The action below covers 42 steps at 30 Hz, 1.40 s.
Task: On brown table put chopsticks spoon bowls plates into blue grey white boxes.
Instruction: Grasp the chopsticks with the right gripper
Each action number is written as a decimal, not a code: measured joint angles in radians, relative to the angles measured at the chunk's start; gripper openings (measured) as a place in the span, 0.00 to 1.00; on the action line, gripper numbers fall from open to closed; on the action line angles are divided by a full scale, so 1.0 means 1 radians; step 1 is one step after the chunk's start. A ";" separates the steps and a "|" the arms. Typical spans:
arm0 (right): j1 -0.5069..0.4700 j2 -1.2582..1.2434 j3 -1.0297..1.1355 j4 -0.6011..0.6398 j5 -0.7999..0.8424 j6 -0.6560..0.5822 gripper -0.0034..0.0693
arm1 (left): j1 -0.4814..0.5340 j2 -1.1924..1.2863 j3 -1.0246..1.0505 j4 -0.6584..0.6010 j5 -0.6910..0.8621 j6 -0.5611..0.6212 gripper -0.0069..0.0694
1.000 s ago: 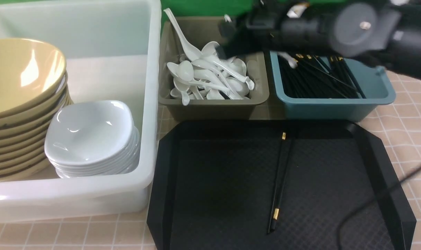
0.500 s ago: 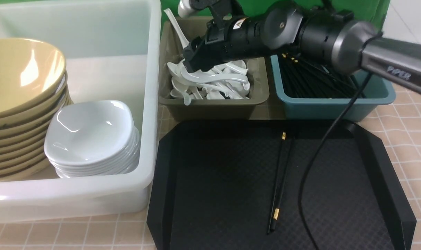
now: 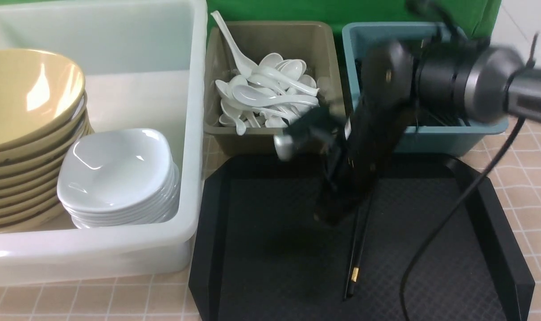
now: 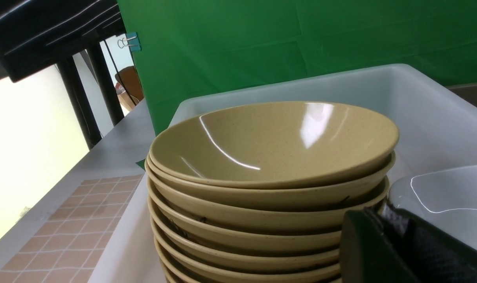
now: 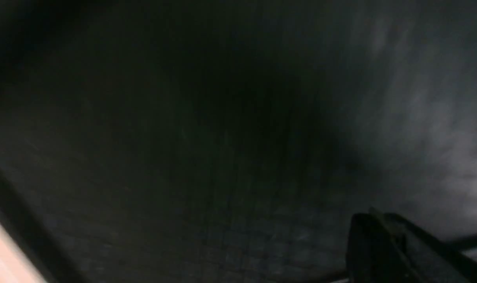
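Observation:
The white box (image 3: 199,89) at the left holds a stack of yellow bowls (image 3: 25,102) and a stack of white plates (image 3: 114,169). White spoons (image 3: 266,96) fill the grey box (image 3: 270,138). My right arm mostly covers the blue box (image 3: 448,138). Two black chopsticks (image 3: 357,249) lie on the black tray (image 3: 493,214). My right gripper (image 3: 330,214), blurred, points down just above them, and the right wrist view shows that gripper (image 5: 374,220) shut and empty. My left gripper (image 4: 374,212) is shut and empty beside the bowls (image 4: 269,145) and a plate (image 4: 450,196).
The brown table (image 3: 529,133) shows around the tray and boxes. The right arm's black cable (image 3: 431,249) hangs across the tray's right half. A green backdrop stands behind the boxes.
My right arm has swung from over the grey box of spoons down and forward to the black tray by the chopsticks. Nothing on the left has moved.

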 joint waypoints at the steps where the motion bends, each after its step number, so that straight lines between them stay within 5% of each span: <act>1: 0.007 0.001 0.048 0.000 -0.042 0.000 0.10 | 0.000 0.000 0.000 0.000 0.000 0.000 0.10; 7: 0.010 -0.022 0.157 0.002 -0.142 0.005 0.10 | 0.000 0.000 0.000 0.000 0.000 0.000 0.10; 23: -0.039 -0.195 0.238 -0.220 0.070 0.140 0.10 | 0.000 0.000 0.000 0.000 0.005 0.000 0.10; 28: -0.100 -0.211 0.239 -0.244 0.016 0.209 0.11 | 0.000 0.000 0.000 0.000 0.005 0.000 0.10; 35: -0.169 -0.155 0.243 -0.209 -0.222 0.411 0.31 | 0.000 -0.004 0.000 0.000 0.001 0.000 0.10; 42: -0.092 -0.146 0.243 -0.164 -0.233 0.411 0.56 | 0.000 -0.004 0.000 0.000 0.001 0.000 0.10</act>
